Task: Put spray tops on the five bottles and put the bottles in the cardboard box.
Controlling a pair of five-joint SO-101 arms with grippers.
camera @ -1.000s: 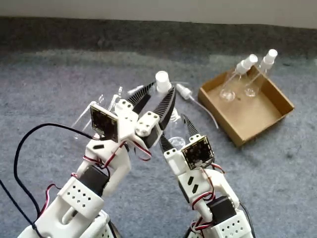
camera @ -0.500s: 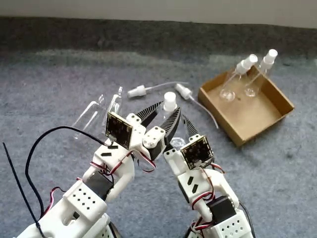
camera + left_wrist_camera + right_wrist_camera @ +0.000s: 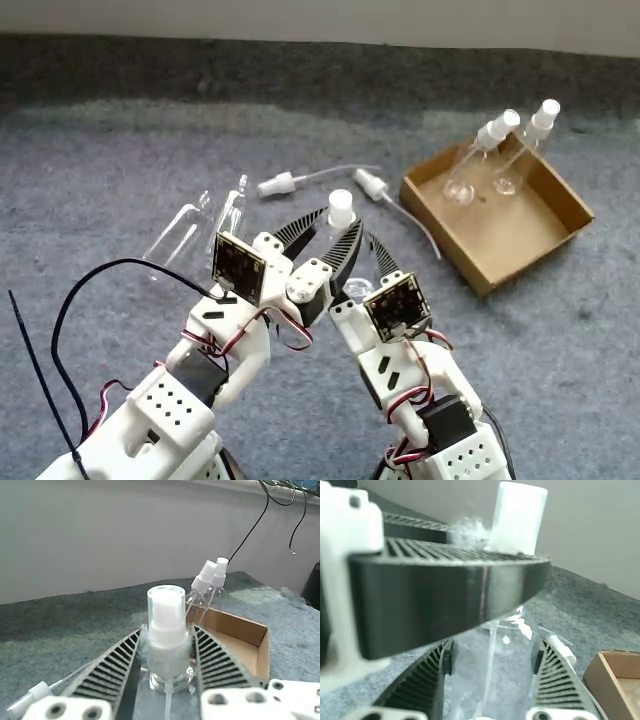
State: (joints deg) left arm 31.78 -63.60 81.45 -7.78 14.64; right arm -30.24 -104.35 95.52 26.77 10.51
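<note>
While left gripper (image 3: 168, 630) pinches it — spray top (image 3: 166, 605) caps bottle (image 3: 492, 680).

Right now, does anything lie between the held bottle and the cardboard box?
Yes: a loose white spray top with its thin tube lies on the grey carpet before the near wall of the brown cardboard box. Carried above it, the clear bottle probably passes.

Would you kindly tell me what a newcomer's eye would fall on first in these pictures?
At the centre of the scene, the left hand grips a white plastic spray top right above the clear round bottle held upright by the right hand, its thin tube hanging into the bottle. To the right sits a shallow brown cardboard box with two capped clear bottles leaning in its far corner.
</note>
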